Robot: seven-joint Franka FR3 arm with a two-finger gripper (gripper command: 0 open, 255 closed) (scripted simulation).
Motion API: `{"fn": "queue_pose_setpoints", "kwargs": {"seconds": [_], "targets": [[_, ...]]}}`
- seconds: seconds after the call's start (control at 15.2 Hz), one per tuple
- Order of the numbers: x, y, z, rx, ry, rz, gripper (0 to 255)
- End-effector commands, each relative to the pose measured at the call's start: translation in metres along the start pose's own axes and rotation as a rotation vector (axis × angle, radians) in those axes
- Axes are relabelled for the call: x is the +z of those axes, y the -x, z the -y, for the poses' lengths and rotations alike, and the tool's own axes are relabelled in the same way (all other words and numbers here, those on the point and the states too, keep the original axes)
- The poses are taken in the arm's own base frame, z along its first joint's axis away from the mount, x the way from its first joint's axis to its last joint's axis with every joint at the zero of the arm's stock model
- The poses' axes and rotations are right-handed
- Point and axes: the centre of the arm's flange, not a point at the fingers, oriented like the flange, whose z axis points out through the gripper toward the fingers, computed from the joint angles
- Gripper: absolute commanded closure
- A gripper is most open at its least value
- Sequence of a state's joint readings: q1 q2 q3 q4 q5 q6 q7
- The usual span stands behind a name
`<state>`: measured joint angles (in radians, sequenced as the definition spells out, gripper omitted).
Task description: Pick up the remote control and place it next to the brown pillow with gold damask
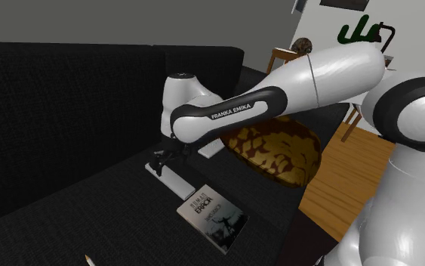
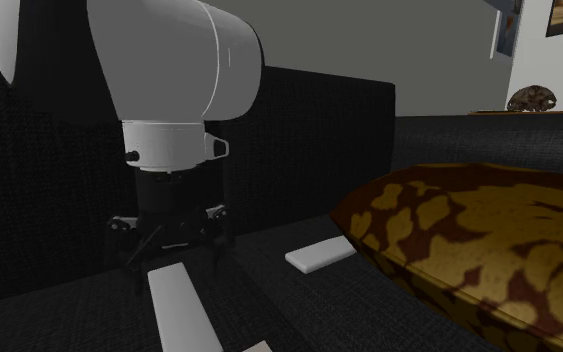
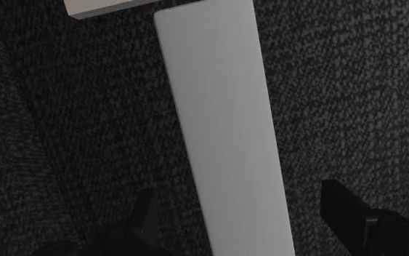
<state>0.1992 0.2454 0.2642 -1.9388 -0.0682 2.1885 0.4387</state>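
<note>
As the end effector (image 3: 243, 215) gapes, a flat white remote (image 3: 221, 124) lies on nubbly upholstery (image 3: 65, 145).

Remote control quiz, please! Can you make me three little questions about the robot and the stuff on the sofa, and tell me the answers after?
1. True or false: the gripper is shut on the remote control.
2. How is the remote control drawn? A) black B) pale grey C) red
3. Fill the gap: the book lies on the black ____.

Key
1. False: the gripper is open, one finger on each side of the remote control, not touching it.
2. B
3. sofa
</note>
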Motion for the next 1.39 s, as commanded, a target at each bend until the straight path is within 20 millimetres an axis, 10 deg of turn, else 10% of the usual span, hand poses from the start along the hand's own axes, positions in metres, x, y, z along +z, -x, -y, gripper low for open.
{"fn": "queue_pose_setpoints", "kwargs": {"seconds": [0.0,0.86,0.92,1.32], "targets": [[0.009,-0.002,0.004,-0.001,0.0,-0.001,0],[0.038,-0.002,0.004,-0.001,0.0,-0.001,0],[0.038,-0.002,0.004,-0.001,0.0,-0.001,255],[0.038,-0.002,0.004,-0.001,0.0,-0.001,255]]}}
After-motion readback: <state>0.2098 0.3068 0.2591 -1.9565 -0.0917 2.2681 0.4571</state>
